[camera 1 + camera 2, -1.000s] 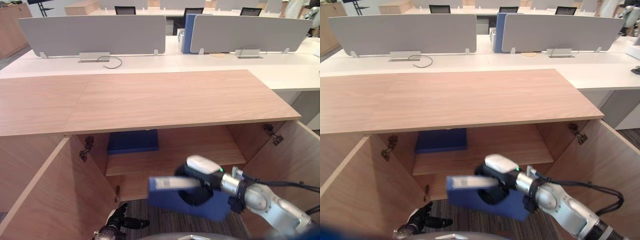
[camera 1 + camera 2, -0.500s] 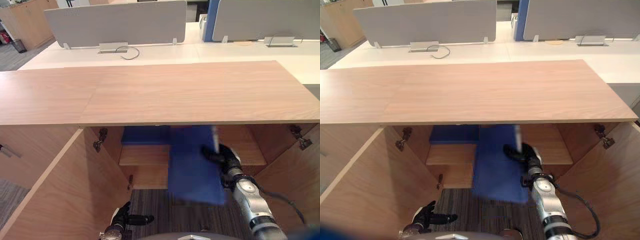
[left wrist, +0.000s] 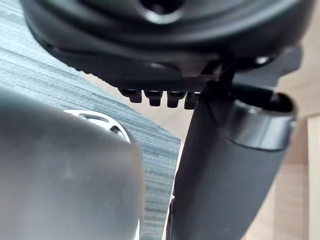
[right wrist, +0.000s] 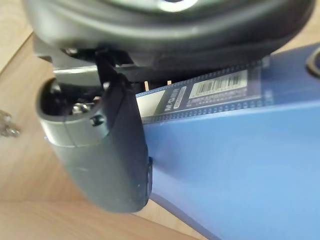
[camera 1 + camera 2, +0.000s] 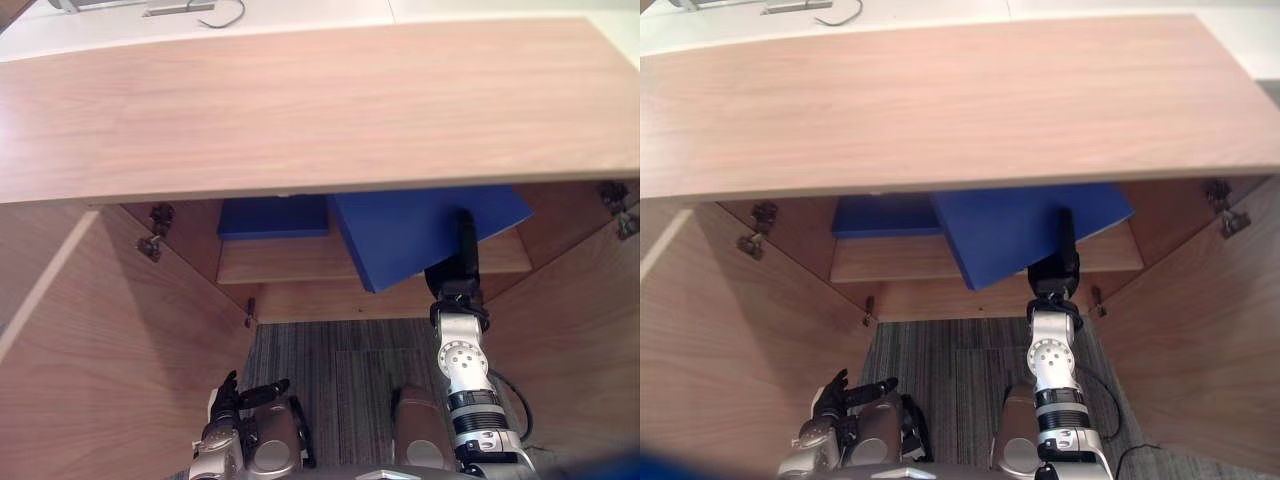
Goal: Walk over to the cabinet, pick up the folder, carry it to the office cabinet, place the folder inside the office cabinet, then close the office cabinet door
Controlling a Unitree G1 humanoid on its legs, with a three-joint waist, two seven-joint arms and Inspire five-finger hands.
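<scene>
Open wood cabinet (image 5: 300, 110), carpet (image 5: 330, 370) below. Blue folder (image 5: 420, 232) sits partly over the shelf (image 5: 270, 265), right hand (image 5: 458, 280) pinching its near edge w/ thumb. Prob. stiff, light, slick; hold near spine. Left hand (image 5: 235, 398) low, fingers loose.

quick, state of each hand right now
left hand: open, fingers relaxed, holding nothing.
right hand: closed on the blue folder.

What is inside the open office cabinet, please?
On its shelf, a stored blue folder at the back left and the tilted folder the right hand holds. The cabinet top hides their far ends.
</scene>
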